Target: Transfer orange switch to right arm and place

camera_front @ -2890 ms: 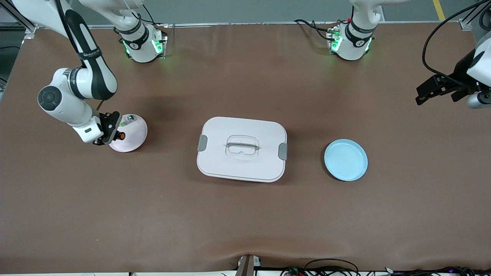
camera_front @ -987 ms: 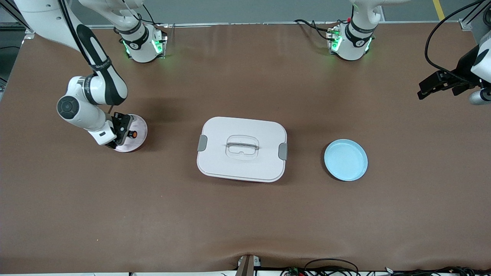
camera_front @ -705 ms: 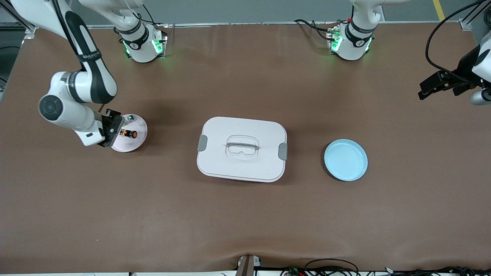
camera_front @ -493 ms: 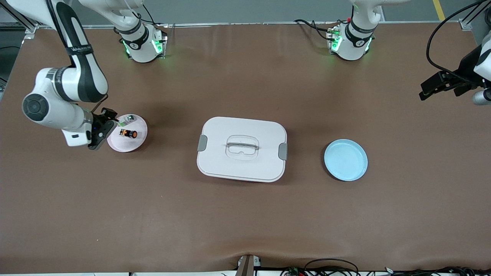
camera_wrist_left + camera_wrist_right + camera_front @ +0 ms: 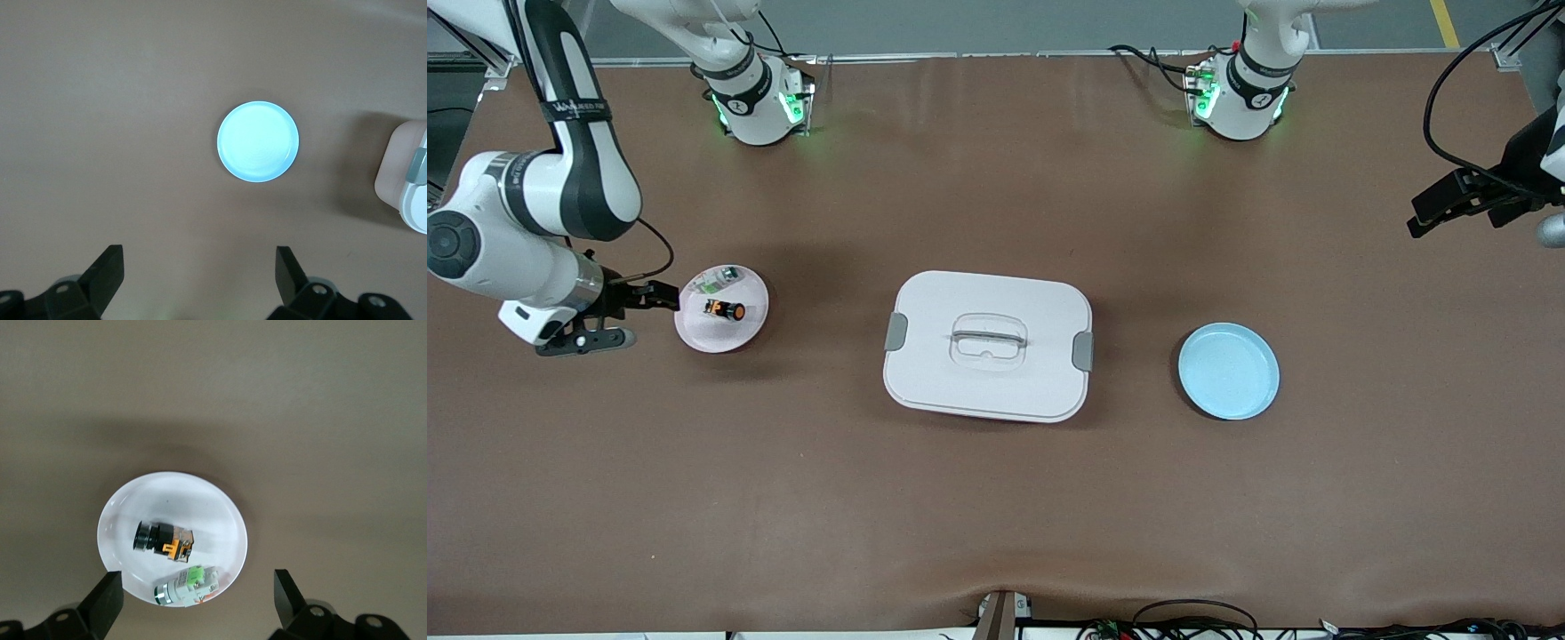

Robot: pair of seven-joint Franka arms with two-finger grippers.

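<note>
The orange switch (image 5: 725, 309) lies on its side on a small pale pink plate (image 5: 734, 336) toward the right arm's end of the table. It also shows in the right wrist view (image 5: 163, 540), on the plate (image 5: 200, 503). My right gripper (image 5: 636, 318) is open and empty, hanging beside the plate and not touching it; in its wrist view (image 5: 197, 607) the jaws stand wide apart. My left gripper (image 5: 1440, 204) is open and empty, up over the table's edge at the left arm's end, and waits; its wrist view (image 5: 198, 273) shows wide jaws.
A small white-and-green part (image 5: 716, 283) lies on the same plate beside the switch (image 5: 190, 585). A white lidded box (image 5: 987, 345) with a handle sits mid-table. A light blue plate (image 5: 1228, 371) stands toward the left arm's end (image 5: 258, 141).
My right gripper opened and left the orange switch lying on the pink plate, then drew back off the plate toward the table's end. The left gripper drifted slightly outward.
</note>
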